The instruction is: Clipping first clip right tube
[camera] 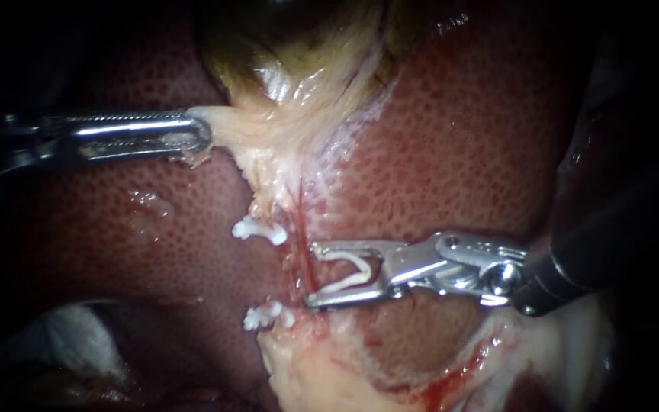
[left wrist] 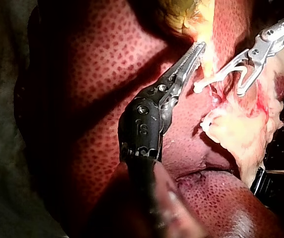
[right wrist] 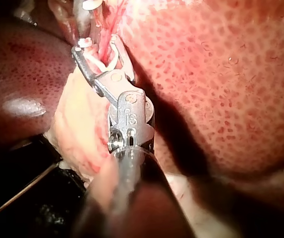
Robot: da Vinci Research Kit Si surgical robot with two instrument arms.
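Left instrument: jaws clamped on the gallbladder edge, drawing it aside. Right instrument: jaws spread wide, both bearing on the unclosed white clip they carry. The right tube, thin and red, appears to run between the jaw tips (two set clips sit just beside it). From where I stand, check that both clip legs reach past the tube, keep the clip square to it, then close slowly.

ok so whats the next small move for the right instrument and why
Probably ease the right instrument slightly forward: its jaws hold an open clip, but the red tube sits just at their tips. The left instrument grips the pale tissue.
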